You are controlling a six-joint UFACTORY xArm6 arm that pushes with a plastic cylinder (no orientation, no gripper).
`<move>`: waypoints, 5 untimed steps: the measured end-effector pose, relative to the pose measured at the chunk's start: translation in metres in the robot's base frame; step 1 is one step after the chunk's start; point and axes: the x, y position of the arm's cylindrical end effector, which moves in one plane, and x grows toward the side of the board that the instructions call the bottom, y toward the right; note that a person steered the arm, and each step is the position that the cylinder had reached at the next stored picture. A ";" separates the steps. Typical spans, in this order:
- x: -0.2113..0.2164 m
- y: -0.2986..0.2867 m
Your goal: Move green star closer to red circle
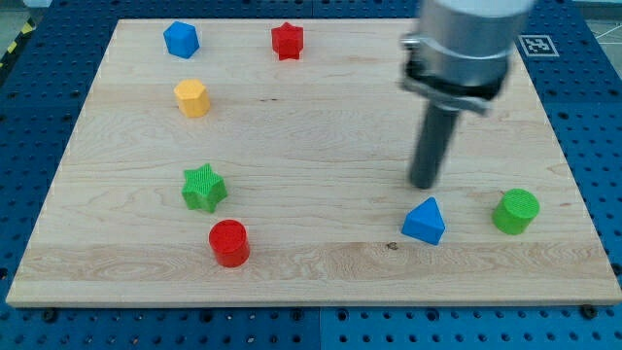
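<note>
The green star (203, 188) lies on the wooden board at the view's lower left. The red circle (229, 242) sits just below it and slightly to the right, a small gap apart. My tip (423, 184) is far to the right of both, just above the blue triangle (425, 222). The rod hangs from the arm's grey body at the view's top right.
A green circle (515, 211) is at the lower right. A yellow block (192, 98), a blue block (181, 40) and a red star (287, 41) sit in the upper left part. The board's bottom edge (311, 303) runs below the red circle.
</note>
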 end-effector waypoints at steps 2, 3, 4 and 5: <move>0.027 0.055; 0.039 0.053; 0.021 0.032; 0.018 -0.031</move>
